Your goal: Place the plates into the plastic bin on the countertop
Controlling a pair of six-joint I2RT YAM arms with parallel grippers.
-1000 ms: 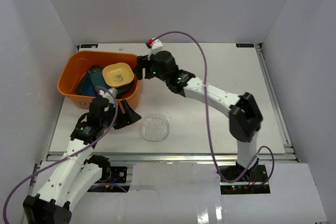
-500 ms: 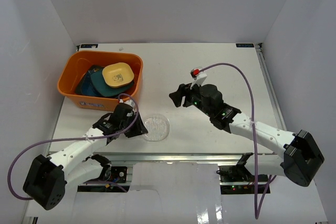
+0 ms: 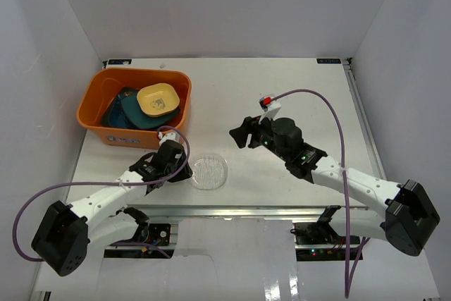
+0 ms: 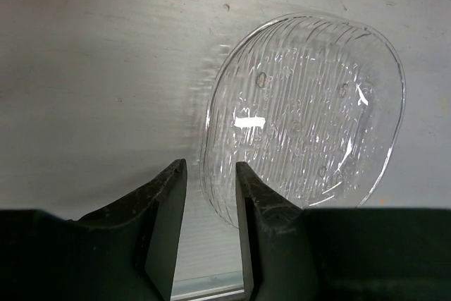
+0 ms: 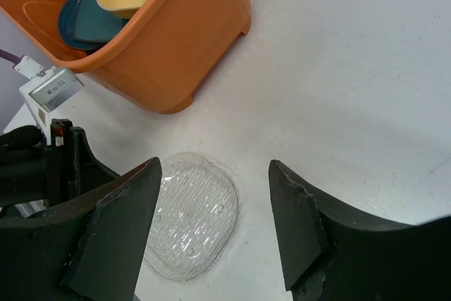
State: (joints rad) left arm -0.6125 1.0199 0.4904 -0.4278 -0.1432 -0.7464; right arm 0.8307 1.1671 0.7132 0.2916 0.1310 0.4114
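My left gripper (image 4: 210,206) sits low on the counter (image 4: 91,68), jaws slightly apart astride the clear glass plate's (image 4: 303,125) near rim. Pickup step: next I close gently, lift, and carry it to the orange bin (image 3: 141,72).

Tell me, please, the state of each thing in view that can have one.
left pincer, open narrowly, the rim of the clear glass plate in its gap, not clamped.
right pincer, open wide, empty.
clear glass plate, flat on the countertop, outside the plastic bin.
plastic bin, upright, holding stacked plates.
yellow plate, in the bin, on top of the teal plates.
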